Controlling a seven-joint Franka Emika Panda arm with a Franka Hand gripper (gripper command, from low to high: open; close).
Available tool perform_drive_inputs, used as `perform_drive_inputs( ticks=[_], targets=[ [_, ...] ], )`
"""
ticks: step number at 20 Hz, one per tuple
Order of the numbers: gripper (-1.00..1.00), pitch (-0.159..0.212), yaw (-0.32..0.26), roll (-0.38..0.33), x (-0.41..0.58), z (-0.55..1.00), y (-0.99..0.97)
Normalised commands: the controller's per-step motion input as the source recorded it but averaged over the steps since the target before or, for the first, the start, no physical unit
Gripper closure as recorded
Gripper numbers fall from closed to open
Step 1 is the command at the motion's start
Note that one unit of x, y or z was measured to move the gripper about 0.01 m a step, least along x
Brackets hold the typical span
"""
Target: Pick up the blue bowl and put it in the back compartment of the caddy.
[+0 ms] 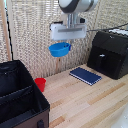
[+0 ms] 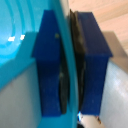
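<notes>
The blue bowl (image 1: 59, 49) hangs in the air above the wooden table, held by my gripper (image 1: 66, 44), which is shut on its rim. In the wrist view the bowl's rim (image 2: 67, 60) runs between my two blue fingers (image 2: 50, 55), one inside the bowl (image 2: 20, 45) and one outside. The caddy (image 1: 20, 100), a large black soft-sided box with a divider, stands at the exterior view's lower left. Its back compartment (image 1: 12, 77) lies well below the bowl and toward the exterior view's left.
A small red cup (image 1: 40, 83) stands on the table beside the caddy's far corner. A flat dark-blue book (image 1: 85, 75) lies mid-table. A black boxy machine (image 1: 110, 52) sits at the exterior view's right. A bamboo screen closes the back.
</notes>
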Motion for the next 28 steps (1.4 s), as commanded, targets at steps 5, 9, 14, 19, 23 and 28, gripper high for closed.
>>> perform_drive_inputs(
  ticks=[5, 9, 14, 19, 23, 28],
  targets=[
    [1.0, 0.04, 0.0, 0.0, 0.213, 0.48, 0.91],
    [1.0, 0.06, -0.001, -0.003, 0.296, 0.18, 0.93],
    [1.0, 0.05, -0.006, -0.004, 0.387, 0.01, 0.93],
    [1.0, 0.022, -0.002, -0.012, 0.394, 0.0, 0.93],
    [1.0, 0.009, 0.0, -0.016, 0.361, 0.0, 0.94],
    [1.0, 0.005, 0.0, -0.031, 0.382, -0.03, 0.92]
  ],
)
